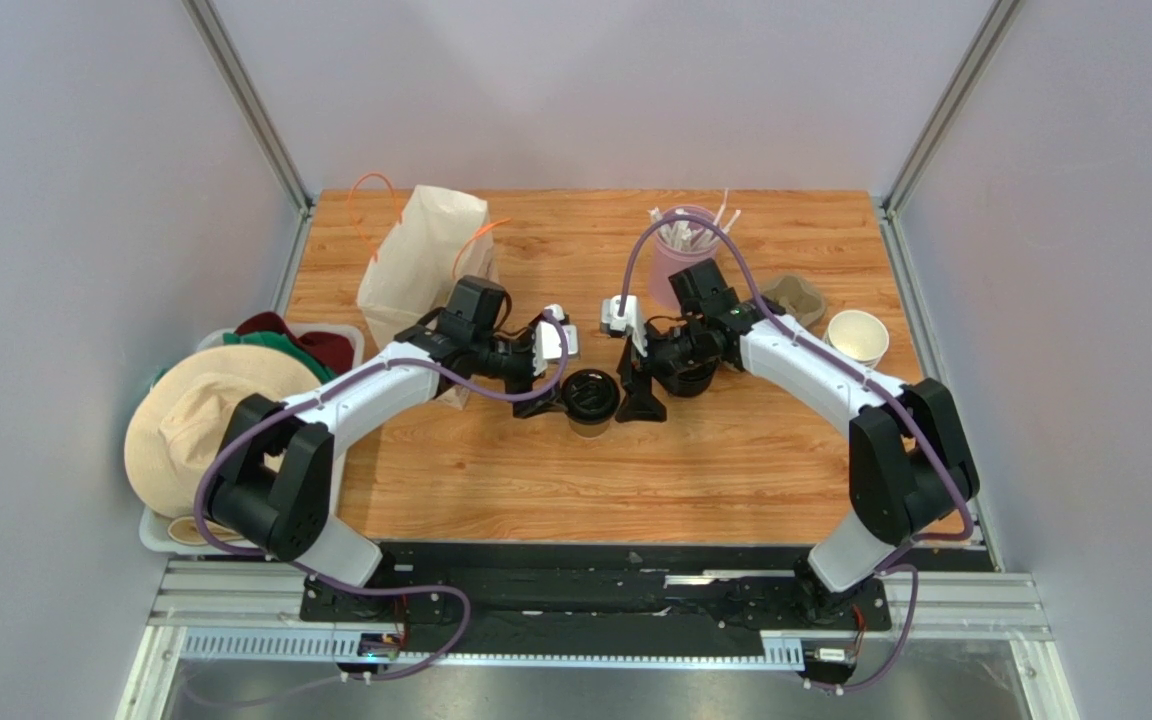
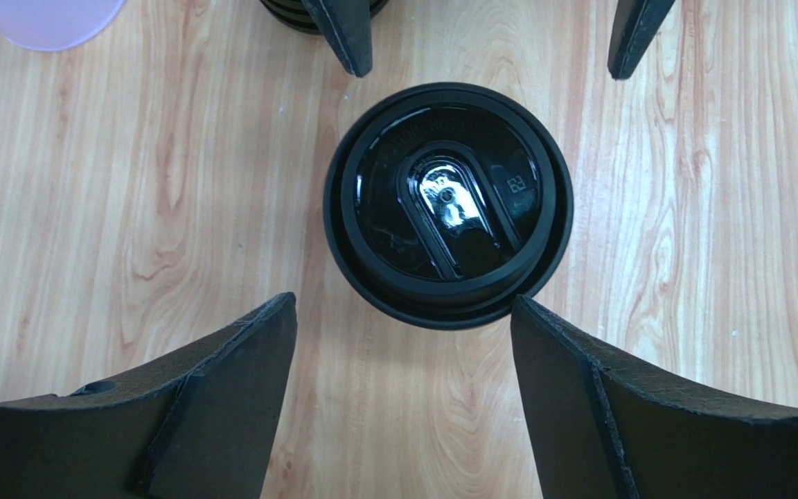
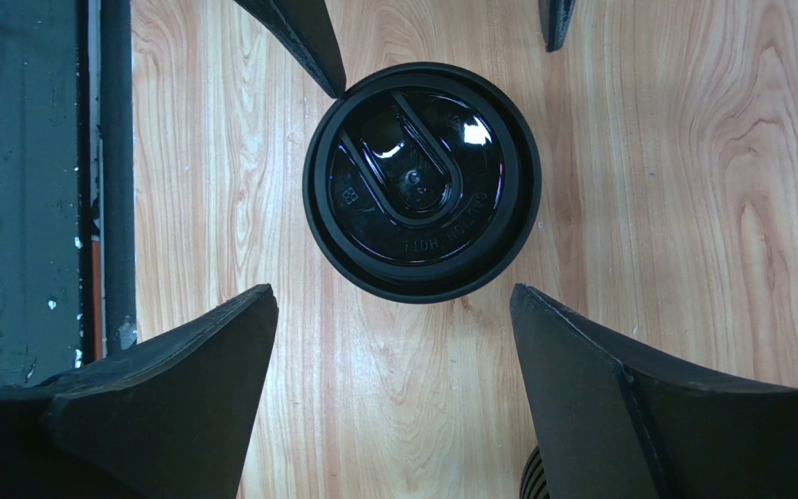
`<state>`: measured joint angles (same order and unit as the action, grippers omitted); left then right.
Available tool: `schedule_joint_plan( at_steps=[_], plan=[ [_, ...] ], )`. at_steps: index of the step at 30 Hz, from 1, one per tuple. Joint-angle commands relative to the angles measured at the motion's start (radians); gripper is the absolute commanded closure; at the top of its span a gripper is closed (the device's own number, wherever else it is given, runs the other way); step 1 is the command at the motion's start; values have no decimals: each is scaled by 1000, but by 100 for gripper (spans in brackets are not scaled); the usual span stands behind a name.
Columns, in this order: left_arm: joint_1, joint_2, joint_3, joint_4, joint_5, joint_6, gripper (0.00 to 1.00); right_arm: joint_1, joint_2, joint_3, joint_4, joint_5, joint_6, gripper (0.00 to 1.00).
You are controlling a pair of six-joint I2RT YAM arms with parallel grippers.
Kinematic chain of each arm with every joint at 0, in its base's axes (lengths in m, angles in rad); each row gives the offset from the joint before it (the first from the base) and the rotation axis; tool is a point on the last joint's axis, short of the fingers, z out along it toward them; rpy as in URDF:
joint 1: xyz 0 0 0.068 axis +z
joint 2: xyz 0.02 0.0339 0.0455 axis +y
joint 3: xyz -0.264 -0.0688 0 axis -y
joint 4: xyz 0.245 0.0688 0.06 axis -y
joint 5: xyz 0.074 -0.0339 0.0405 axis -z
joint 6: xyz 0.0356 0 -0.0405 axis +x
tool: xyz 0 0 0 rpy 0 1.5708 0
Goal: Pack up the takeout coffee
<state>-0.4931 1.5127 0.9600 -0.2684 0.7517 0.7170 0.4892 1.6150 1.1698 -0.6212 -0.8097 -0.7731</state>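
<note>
The takeout coffee cup [image 1: 591, 399] stands upright mid-table, its black lid on; only a sliver of brown body shows below the lid. My left gripper [image 1: 549, 393] is just left of it and my right gripper [image 1: 636, 393] just right of it, both open and empty, neither touching it. In the left wrist view the lid [image 2: 447, 205] lies just beyond my open gripper [image 2: 403, 312]. In the right wrist view the lid [image 3: 421, 182] lies just beyond my open gripper [image 3: 393, 301]. The pale paper bag [image 1: 420, 263] with orange handles stands at the back left.
A pink cup of white sticks [image 1: 683, 243] stands at the back. A stack of black lids [image 1: 684, 375] sits under my right wrist. A brown cup carrier [image 1: 796, 297] and a white-inside cup [image 1: 857, 338] are at the right. Hats [image 1: 222, 405] lie off the left edge.
</note>
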Motion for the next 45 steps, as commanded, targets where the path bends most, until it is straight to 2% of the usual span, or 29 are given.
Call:
schedule_joint_plan(
  at_steps=[1, 11, 29, 36, 45],
  plan=[
    [-5, -29, 3, 72, 43, 53, 17, -5, -21, -10, 118, -5, 24, 13],
    [-36, -51, -26, 74, 2, 108, 21, -3, -27, -35, 175, 15, 21, 17],
    [-47, -60, 12, -114, 49, 239, 25, 92, -7, -61, 201, 98, 3, 21],
    [-48, -37, 36, -92, 34, 207, 24, 103, -4, -81, 253, 185, 21, 21],
    [-48, -16, 71, -74, 2, 177, 24, 103, -17, -62, 258, 210, 28, 20]
  ],
)
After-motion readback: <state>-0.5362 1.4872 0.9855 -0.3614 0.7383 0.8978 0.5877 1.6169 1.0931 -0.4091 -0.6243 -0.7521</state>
